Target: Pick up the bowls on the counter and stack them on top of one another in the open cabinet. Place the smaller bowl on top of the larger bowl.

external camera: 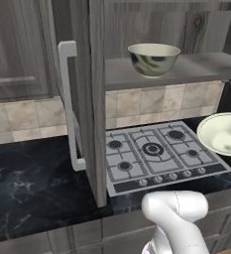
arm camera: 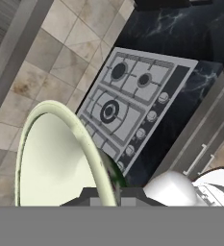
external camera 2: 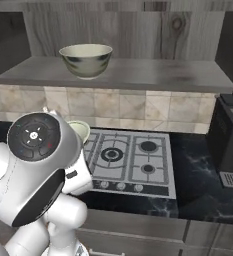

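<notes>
Nearest the hand camera, the smaller bowl rises close over the lens, its pale cream hollow turned toward the view and its rim running down to the gripper at the bottom edge; the rim appears pinched there, though the fingertips themselves are too hidden to tell how they stand.

Surface and room: black marble-look counter with thin white veins, grey wood drawers below; steel gas hob set into it, four burners plus a larger centre ring, a row of knobs along the front; beige tiled backsplash behind; a dark appliance standing on the counter at the right of the hob.

Open cabinet above the hob, grey-brown wood grain, plain grey shelf; its door swung out edge-on toward the left base camera, long silver bar handle on it.

Arm: white links rise from the base, a bulky elbow joint with dark cap close to the right base camera; the hand is raised above the hob.

Larger bowl, deep and mottled, sits upright on the shelf; the smaller bowl hangs tilted in the air over the right end of the hob, below shelf level, well apart from the larger bowl; in the right base view only a sliver of its rim peeks past the elbow.
</notes>
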Available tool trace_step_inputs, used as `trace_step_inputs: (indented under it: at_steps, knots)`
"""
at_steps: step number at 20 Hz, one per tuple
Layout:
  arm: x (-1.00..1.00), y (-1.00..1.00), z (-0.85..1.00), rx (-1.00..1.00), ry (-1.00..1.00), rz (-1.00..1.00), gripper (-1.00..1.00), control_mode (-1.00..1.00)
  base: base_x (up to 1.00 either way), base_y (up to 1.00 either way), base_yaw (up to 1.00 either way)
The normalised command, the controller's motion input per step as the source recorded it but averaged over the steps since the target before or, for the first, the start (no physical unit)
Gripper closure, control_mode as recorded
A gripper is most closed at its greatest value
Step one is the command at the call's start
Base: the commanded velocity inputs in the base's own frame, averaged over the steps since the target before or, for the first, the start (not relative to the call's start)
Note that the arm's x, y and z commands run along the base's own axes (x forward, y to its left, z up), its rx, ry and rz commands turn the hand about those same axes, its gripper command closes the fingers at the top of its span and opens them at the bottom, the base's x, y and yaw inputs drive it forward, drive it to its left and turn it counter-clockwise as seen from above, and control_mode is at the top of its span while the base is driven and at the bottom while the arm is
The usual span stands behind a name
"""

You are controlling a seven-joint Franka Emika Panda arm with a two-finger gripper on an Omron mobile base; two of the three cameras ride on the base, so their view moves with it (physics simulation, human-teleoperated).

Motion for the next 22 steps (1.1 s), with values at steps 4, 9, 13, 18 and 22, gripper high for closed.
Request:
trace_step_inputs:
  at_steps: [4, 9, 13, 18, 22]
  knots:
    - [0.00, 0.00, 0.00, 0.00, 0.00, 0.00, 1.00, 1.00, 0.42, -0.09, 0.13]
    - [0.00, 0.00, 0.00, 0.00, 0.00, 0.00, 1.00, 1.00, 0.36, -0.15, 0.14]
    - [0.00, 0.00, 0.00, 0.00, 0.00, 0.00, 1.00, 1.00, 0.17, -0.21, 0.15]
    - [0.00, 0.00, 0.00, 0.00, 0.00, 0.00, 1.00, 1.00, -0.42, -0.19, 0.01]
    - [0.00, 0.00, 0.00, 0.00, 0.00, 0.00, 1.00, 1.00, -0.36, -0.16, -0.05]
